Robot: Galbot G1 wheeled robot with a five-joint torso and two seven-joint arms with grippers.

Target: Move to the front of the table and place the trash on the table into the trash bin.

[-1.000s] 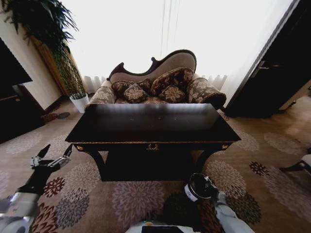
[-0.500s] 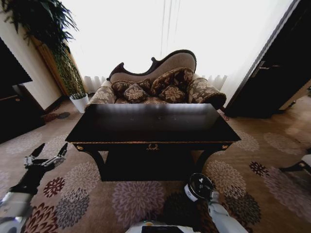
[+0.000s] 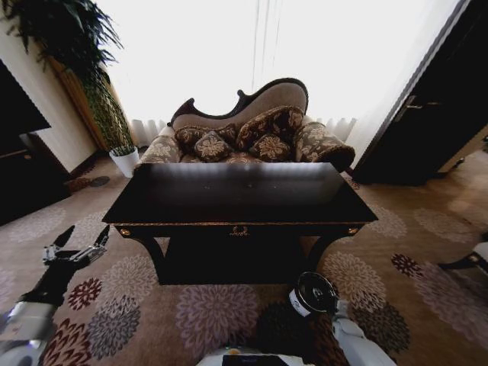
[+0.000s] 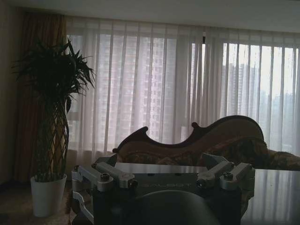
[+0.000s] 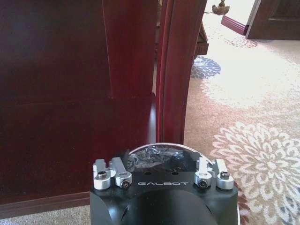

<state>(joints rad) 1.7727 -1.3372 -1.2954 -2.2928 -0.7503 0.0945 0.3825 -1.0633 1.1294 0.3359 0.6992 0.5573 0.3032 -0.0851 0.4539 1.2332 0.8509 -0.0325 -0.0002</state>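
- Table [image 3: 229, 194]: you face its long front rail. Dark glossy wood, rectangular top, curved legs, a small gold ornament at the rail's middle. In your right wrist view its wood reads deep red-brown, smooth and polished [image 5: 70, 93].
- Trash bin [image 3: 311, 293]: small, round and black, with a white label on its side. It sits low on the carpet, in front of the table toward your right. Your right wrist view shows its rim and a crinkled shiny liner [image 5: 159, 154].
- Right gripper [image 5: 161, 176]: just over the bin's rim. Its jaws are partly open; you cannot tell whether they are moving.
- Left gripper [image 3: 75, 245]: held out over the carpet to the table's left, its metal fingers spread wide, holding nothing.
- Carpet [image 3: 412, 252]: beige pile with large flower medallions.
- Sofa [image 3: 252, 130]: curved wooden back, patterned cushions, behind the table.
- Plant pot [image 3: 125, 160]: white, by the curtain.
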